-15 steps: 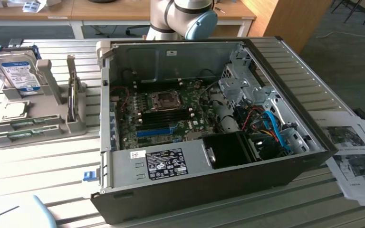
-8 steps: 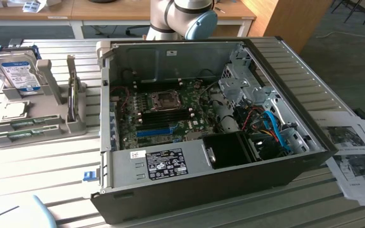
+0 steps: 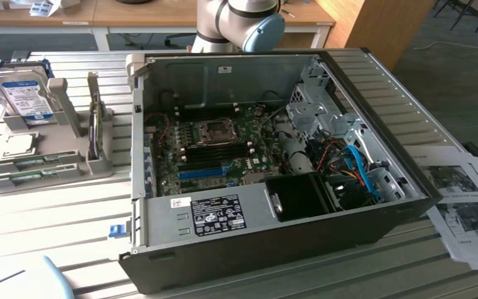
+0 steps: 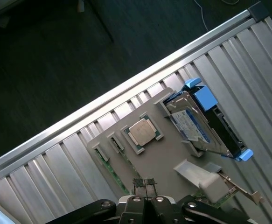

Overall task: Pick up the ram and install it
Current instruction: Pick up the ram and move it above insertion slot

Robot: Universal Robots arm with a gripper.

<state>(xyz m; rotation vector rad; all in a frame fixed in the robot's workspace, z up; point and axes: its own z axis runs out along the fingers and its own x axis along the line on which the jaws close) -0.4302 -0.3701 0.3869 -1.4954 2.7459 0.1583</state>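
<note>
The ram shows as two green sticks (image 3: 33, 163) lying in the front slots of a grey holder tray (image 3: 73, 156) on the exterior view's left. In the wrist view one green ram edge (image 4: 111, 171) runs along the tray's side. My gripper (image 4: 145, 183) hangs well above that tray, its two fingertips pressed together with nothing between them. The open computer case (image 3: 264, 249) lies in the middle of the table, with the motherboard (image 3: 222, 146) and its dark memory slots exposed. The arm's body (image 3: 239, 22) stands behind the case.
The tray also holds a hard drive (image 3: 23, 93) with blue clips, a processor chip (image 4: 145, 131) and an upright card (image 3: 96, 134). A blue slot strip (image 3: 201, 172) lies on the motherboard. Printed sheets (image 3: 463, 205) lie at the exterior view's right. The table edge (image 4: 126, 88) runs past the tray.
</note>
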